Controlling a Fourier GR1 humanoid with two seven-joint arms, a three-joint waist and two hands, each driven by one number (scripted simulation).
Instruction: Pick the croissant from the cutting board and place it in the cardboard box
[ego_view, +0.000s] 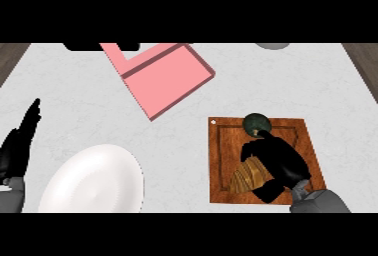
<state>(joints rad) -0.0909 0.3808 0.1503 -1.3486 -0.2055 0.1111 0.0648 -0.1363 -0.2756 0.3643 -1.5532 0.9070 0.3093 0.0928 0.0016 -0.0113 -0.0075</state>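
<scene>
The board, brown wood, lies at the lower right of the frame on the pale counter. The croissant sits on the board's lower left part, golden-brown and ridged, partly covered by the right hand. That hand comes in from the lower right edge and lies across the board, with its fingers and thumb curled against the croissant's right side and lower end — gripping it. A dark round object rests at the board's upper edge, just above the hand; what it is cannot be told.

The box, pink in colour, lies open and tilted at upper centre, well apart from the board.

A white plate occupies the lower left. The left hand shows at the left edge — fingers straight and pointing up, holding nothing.
</scene>
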